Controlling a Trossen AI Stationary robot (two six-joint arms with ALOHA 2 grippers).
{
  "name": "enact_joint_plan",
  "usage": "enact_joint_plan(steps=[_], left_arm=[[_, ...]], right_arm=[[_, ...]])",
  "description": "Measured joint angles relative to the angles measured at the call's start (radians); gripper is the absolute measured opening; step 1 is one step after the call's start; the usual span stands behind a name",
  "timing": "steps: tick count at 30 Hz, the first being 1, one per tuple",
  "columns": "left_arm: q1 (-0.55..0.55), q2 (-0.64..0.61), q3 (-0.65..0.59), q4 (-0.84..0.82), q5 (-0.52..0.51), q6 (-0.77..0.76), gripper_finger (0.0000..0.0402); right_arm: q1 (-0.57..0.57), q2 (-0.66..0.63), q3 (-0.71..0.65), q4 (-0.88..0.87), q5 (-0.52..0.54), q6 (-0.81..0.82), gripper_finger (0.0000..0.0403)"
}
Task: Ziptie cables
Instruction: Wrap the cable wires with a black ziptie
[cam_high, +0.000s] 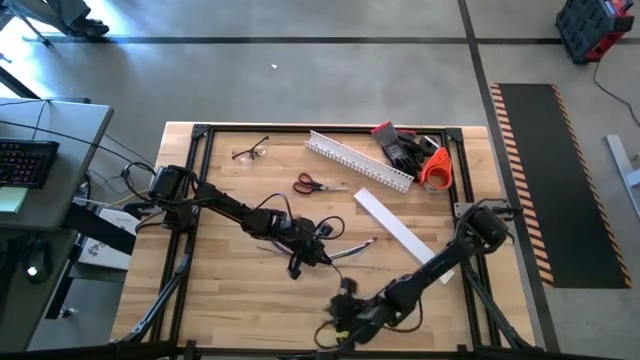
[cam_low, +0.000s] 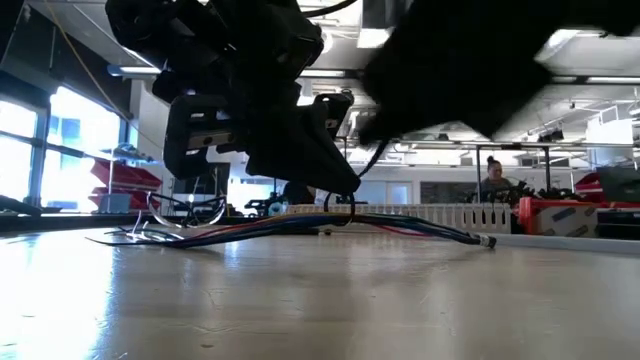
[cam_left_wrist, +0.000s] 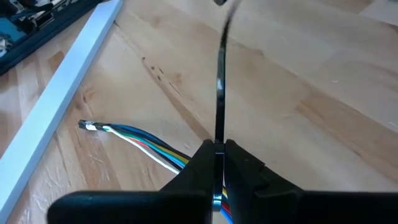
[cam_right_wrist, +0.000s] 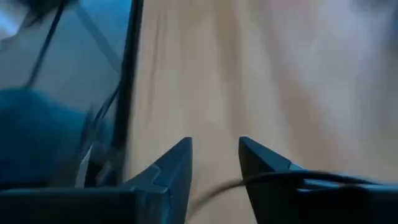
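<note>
The cables (cam_high: 345, 250) lie as a loose bundle on the wooden table's middle. In the left wrist view (cam_left_wrist: 140, 140) they show blue, yellow, white and red wires. In the low view (cam_low: 400, 226) their middle arches up off the table. My left gripper (cam_high: 300, 255) stands over the bundle, shut on the thin black ziptie (cam_left_wrist: 219, 87). My right gripper (cam_high: 340, 320) is open and empty near the table's near edge, and its wrist view (cam_right_wrist: 214, 158) shows a thin dark strand across the wood between the fingers. My left gripper pinches the ziptie (cam_left_wrist: 218, 144) between its two fingers. The strip runs straight on from the fingertips, along the fingers, and stands clear above the table. The cables pass under the fingers; I cannot tell whether the fingers touch them.
Red-handled scissors (cam_high: 312, 184), a white slotted duct (cam_high: 358, 163), safety glasses (cam_high: 250, 150) and an orange tape roll with gloves (cam_high: 425, 162) lie toward the far edge. A flat white cover strip (cam_high: 400, 232) lies right of the cables. A person (cam_low: 492, 178) is in the room behind.
</note>
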Motion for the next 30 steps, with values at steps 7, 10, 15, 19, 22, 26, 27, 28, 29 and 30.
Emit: enact_joint_plan(steps=[7, 10, 15, 19, 22, 26, 27, 28, 29, 30], left_arm=[[0.000, 0.001, 0.000, -0.003, -0.001, 0.000, 0.0000], [0.000, 0.001, 0.000, -0.003, -0.001, 0.000, 0.0000], [0.000, 0.001, 0.000, 0.002, -0.001, 0.000, 0.0000], [0.000, 0.001, 0.000, -0.002, -0.002, -0.001, 0.0000], [0.001, 0.001, 0.000, -0.001, -0.003, -0.001, 0.0000], [0.001, 0.001, 0.000, -0.003, -0.003, -0.001, 0.0000], [0.001, 0.001, 0.000, -0.003, -0.003, -0.001, 0.0000], [0.001, 0.001, 0.000, -0.001, -0.002, -0.001, 0.0000], [0.001, 0.001, 0.000, 0.002, -0.002, -0.001, 0.0000], [0.001, 0.001, 0.000, 0.002, -0.002, -0.001, 0.0000]], right_arm=[[-0.010, -0.031, 0.001, 0.037, 0.323, -0.293, 0.0124], [0.006, -0.081, 0.001, -0.017, 0.429, -0.294, 0.0124], [-0.003, -0.098, 0.001, -0.334, 0.458, 0.007, 0.0124], [-0.042, -0.051, 0.001, -0.436, 0.376, 0.119, 0.0124], [-0.067, -0.025, 0.001, -0.427, 0.336, 0.116, 0.0124], [-0.087, -0.013, 0.001, -0.427, 0.320, 0.139, 0.0116], [-0.086, -0.013, 0.001, -0.426, 0.332, 0.141, 0.0111], [-0.086, -0.013, 0.001, -0.425, 0.353, 0.140, 0.0106], [-0.086, -0.013, 0.001, -0.426, 0.368, 0.140, 0.0101], [-0.086, -0.013, 0.001, -0.429, 0.375, 0.140, 0.0095]])
